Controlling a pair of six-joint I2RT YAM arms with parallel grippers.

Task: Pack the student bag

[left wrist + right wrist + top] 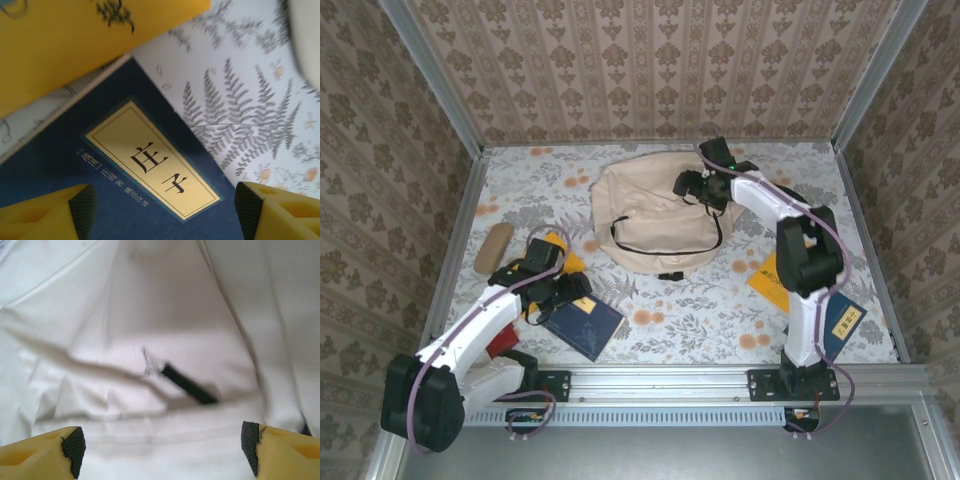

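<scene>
Student bag (650,215) lies at the back-middle of the floral table (700,320). It is beige and slumped, with a black strap (665,222) looping across its front.

Right gripper (702,186) is at the bag's upper right edge. In the right wrist view its jaws are spread wide and released, 1 yellow finger in each bottom corner. Cream fabric lies beneath, with a black zip pull (190,384) on it between the 2 fingers (blurred, can't tell if the pads touch the cloth).

Left gripper (558,288) is front-left, low over a navy book (585,325). The left wrist view shows its jaws apart and released, pads either side of the cover. The cream title label (152,160) with black characters sits between them. A yellow book (75,45) lies just beside the navy one's far edge.

Tan pencil case (494,247) is at the left, well apart from the bag. On the right, a 2nd yellow book (765,275) and a 2nd navy book (842,325) flank the right arm, both near its base. A red item (503,342) is partly hidden under the left arm, can't tell what it is.
</scene>
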